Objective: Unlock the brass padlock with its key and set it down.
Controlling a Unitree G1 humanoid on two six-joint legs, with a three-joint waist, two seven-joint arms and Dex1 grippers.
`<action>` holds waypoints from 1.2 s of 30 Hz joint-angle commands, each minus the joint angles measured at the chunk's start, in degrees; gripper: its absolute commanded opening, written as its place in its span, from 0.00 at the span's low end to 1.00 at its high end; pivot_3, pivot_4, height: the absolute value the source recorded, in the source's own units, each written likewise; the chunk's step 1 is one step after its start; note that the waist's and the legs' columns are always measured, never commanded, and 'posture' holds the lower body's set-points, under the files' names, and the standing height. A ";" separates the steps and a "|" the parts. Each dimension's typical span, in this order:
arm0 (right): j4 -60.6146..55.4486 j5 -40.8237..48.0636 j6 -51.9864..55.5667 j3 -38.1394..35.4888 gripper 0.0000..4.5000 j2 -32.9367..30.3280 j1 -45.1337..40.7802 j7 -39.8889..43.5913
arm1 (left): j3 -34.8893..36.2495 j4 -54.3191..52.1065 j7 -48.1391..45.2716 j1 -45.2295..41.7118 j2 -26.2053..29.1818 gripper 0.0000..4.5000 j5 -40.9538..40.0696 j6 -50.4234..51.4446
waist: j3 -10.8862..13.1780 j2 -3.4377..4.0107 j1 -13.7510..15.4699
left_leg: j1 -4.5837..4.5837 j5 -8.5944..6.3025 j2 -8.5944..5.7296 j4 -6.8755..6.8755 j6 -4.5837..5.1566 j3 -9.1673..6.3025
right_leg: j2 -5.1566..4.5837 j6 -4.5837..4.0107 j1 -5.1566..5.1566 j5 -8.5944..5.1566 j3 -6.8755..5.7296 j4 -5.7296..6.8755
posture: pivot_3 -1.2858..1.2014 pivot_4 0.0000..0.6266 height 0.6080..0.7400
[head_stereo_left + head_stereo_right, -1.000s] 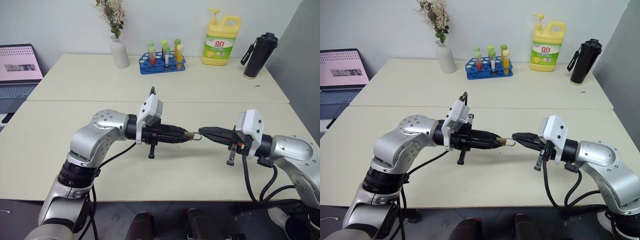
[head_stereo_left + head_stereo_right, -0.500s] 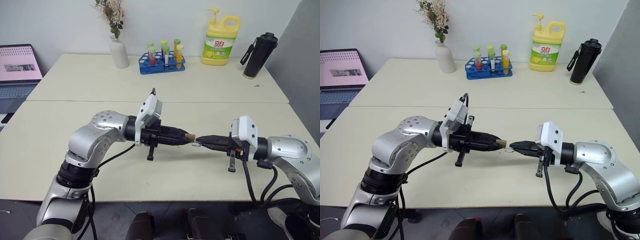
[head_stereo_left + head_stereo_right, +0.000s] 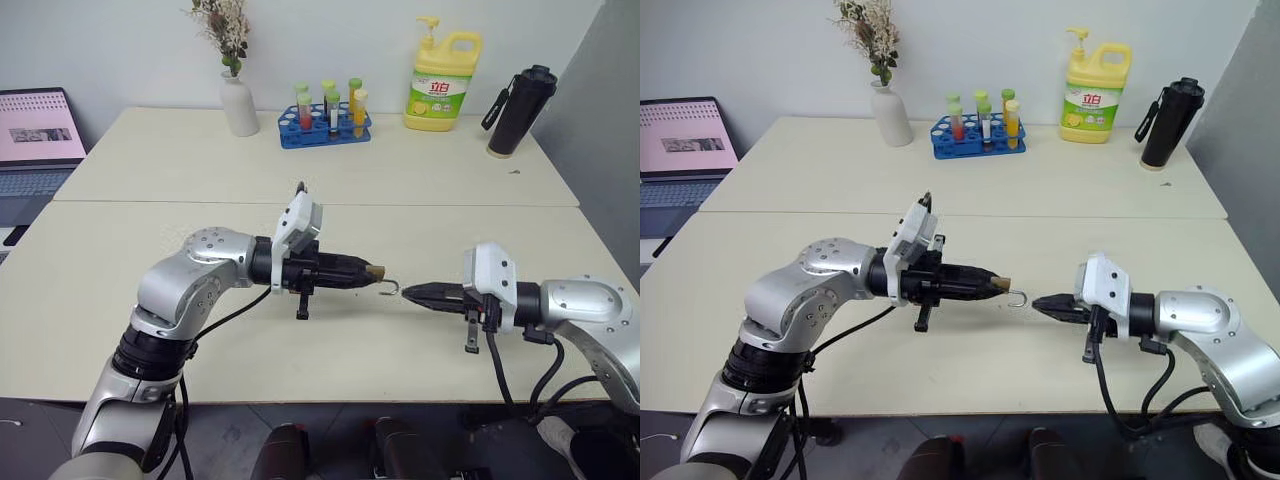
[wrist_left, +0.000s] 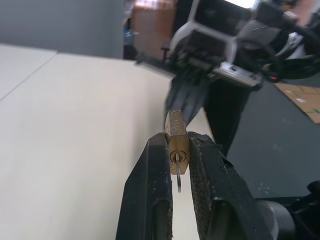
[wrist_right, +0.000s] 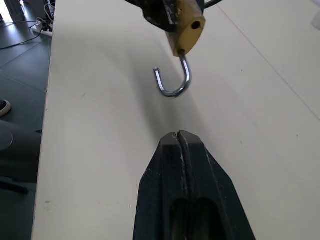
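Left pincer point(image 3: 372, 271) held roughly level above the surface point(image 3: 120, 270), fingers point(image 4: 155, 200) clamped on either flat of the brass padlock point(image 4: 176, 142), body gripped by its sides so both ends stay free. Shackle point(image 5: 173, 80) swung out of the body: one leg seated, the other free, hook hanging clear beyond the left pincer's tips. Reads as unlocked. In the left wrist view a thin metal piece point(image 4: 178, 172), probably the key, sits in the keyway on the near face, between the two fingers; can't make out more of it. Right pincer point(image 3: 1042, 304) points at the left one from the opposite side, tips apart from the shackle with a clear gap between, touching nothing. In the right wrist view its fingers point(image 5: 170, 170) are pressed together, no visible gap, nothing between them. Lock hangs in the air just beyond those tips, not on the surface. Judgement: the side grip kept keyway and shackle reachable for the other arm; opening looks done, setting down remains.
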 commanded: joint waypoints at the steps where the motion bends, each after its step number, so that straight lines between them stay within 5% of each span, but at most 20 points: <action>1: -4.32 1.22 -0.75 -1.78 0.20 0.68 2.34 -1.09 | 0.05 1.68 3.19 2.36 -1.01 0.04 -0.35 3.37 | 0.00 0.00 -0.03 | 0.01 0.00 0.00 0.00 0.00 0.00 | 0.00 0.00 0.00 0.00 0.01 0.01 | 0.52 0.24 1.00; 11: -2.41 -8.75 -3.35 4.34 1.00 2.41 1.74 -5.19 | -2.41 10.70 6.76 3.26 -5.29 0.04 3.19 4.89 | -0.01 -0.01 0.01 | 0.01 0.00 -0.01 0.02 0.00 0.01 | 0.00 0.01 0.00 0.01 -0.02 0.02 | 0.52 0.24 1.00; 28: -1.08 -13.93 -3.98 6.38 1.00 3.82 2.14 -6.25 | -3.62 17.57 6.64 2.09 -9.40 0.04 7.87 1.87 | -0.01 -0.01 0.03 | 0.00 0.00 -0.02 0.02 0.00 0.00 | 0.00 0.01 -0.01 0.01 -0.01 0.02 | 0.52 0.24 1.00; 36: -1.42 -13.28 -3.65 5.47 1.00 3.29 2.68 -5.54 | -3.50 22.60 6.74 -1.47 -10.42 0.61 11.80 -4.70 | -0.01 -0.02 0.04 | -0.01 0.00 -0.03 0.02 0.00 0.01 | 0.00 0.01 0.00 0.01 -0.01 0.02 | 0.52 0.24 1.00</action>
